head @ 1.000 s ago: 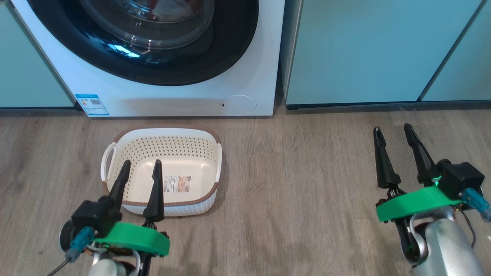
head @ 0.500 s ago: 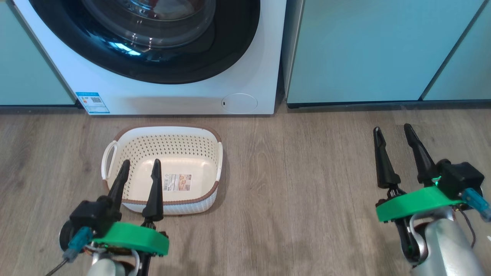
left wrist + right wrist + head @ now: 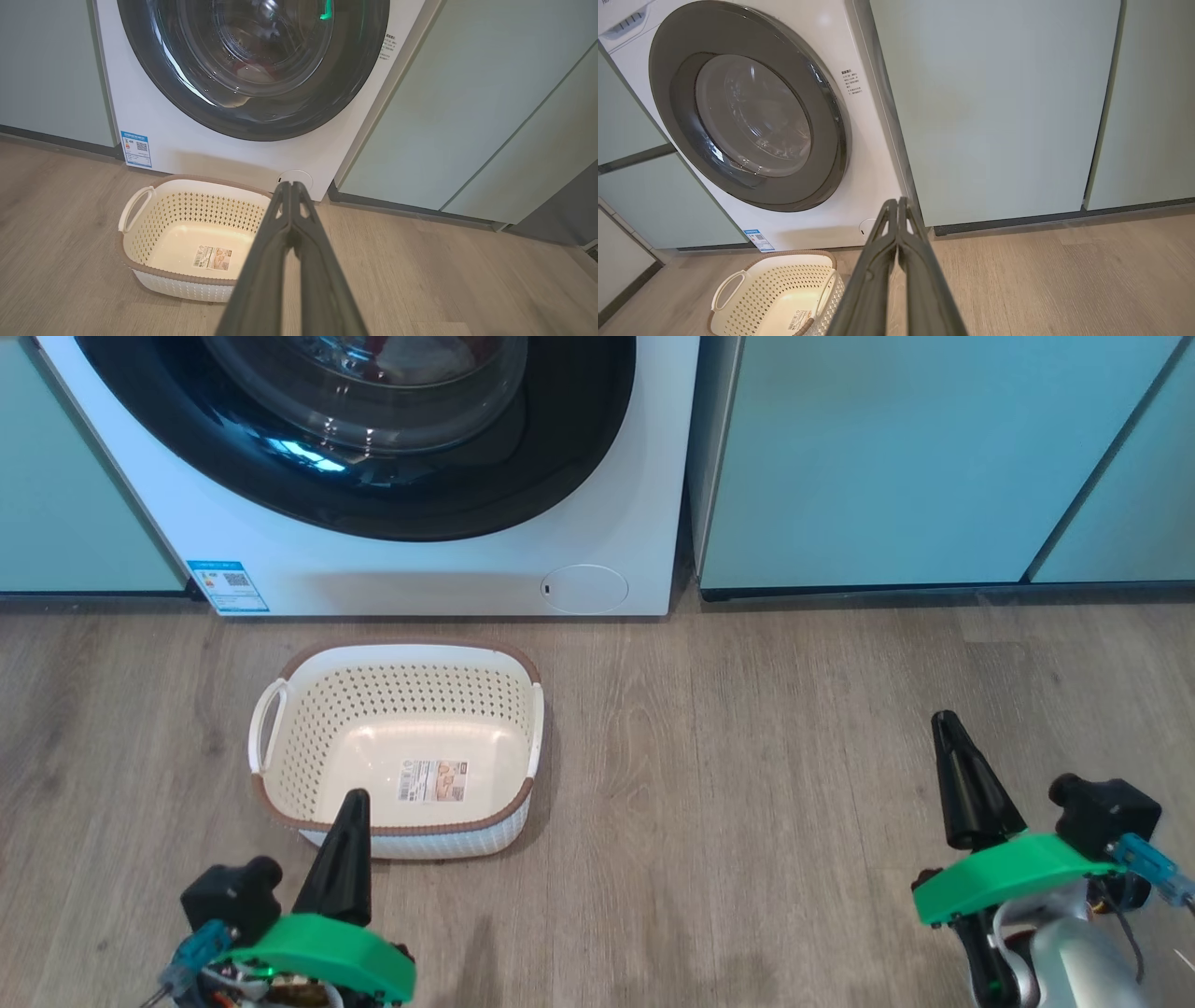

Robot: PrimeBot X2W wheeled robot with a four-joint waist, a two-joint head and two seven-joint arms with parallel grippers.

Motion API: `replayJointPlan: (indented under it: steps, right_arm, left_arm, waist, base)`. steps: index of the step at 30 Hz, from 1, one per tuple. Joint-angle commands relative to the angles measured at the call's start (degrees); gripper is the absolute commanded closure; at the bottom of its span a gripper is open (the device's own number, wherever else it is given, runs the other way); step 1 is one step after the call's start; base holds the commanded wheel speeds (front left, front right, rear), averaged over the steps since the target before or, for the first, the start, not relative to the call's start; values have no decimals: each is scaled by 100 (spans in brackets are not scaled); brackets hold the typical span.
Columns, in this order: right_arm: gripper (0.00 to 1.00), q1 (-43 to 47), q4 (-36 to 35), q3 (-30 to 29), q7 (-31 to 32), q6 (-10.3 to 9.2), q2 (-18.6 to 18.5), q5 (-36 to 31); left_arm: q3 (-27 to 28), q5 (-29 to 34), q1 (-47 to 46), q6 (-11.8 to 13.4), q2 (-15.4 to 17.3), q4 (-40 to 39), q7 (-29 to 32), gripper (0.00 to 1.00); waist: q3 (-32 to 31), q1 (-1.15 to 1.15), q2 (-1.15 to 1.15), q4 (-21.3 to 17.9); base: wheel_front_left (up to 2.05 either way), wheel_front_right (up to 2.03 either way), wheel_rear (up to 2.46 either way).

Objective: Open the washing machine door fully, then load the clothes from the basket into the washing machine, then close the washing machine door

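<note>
The white washing machine (image 3: 420, 574) stands ahead with its black-rimmed round door (image 3: 355, 448) shut against its front. Red clothes (image 3: 254, 70) show faintly through the glass bowl, inside the drum. On the floor before the machine sits the cream perforated basket (image 3: 392, 695), holding nothing but the label on its bottom. My left gripper (image 3: 355, 798) is shut, empty, just in front of the basket's near rim. My right gripper (image 3: 945, 721) is shut and empty too, over bare floor to the right. The door (image 3: 752, 112) and basket (image 3: 738, 298) also appear in the right wrist view.
Pale teal cabinets (image 3: 915, 457) flank the machine on both sides. Wood-look floor (image 3: 728, 784) stretches between the basket and my right arm. A round filter cap (image 3: 583, 588) and blue sticker (image 3: 229, 586) mark the machine's lower front.
Both grippers have gone from open to shut and have drawn back toward the bottom of the head view. The basket and door have stayed put.
</note>
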Motion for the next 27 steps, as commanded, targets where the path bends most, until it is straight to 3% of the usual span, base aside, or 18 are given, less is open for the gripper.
replayJointPlan:
  steps: [1,27]
  right_arm:
    - [100,-244,-203,-37,48,0,3,202]
    - [100,-234,-207,-133,467,-1,9,1801]
  left_arm:
    - [76,-187,-267,-25,29,-133,32,100]
    - [275,-1767,-412,-155,75,10,410,100]
  waist:
    - [-2,0,0,3]
    - [-35,0,0,37]
  base:
    - [0,0,0]
    - [0,0,0]
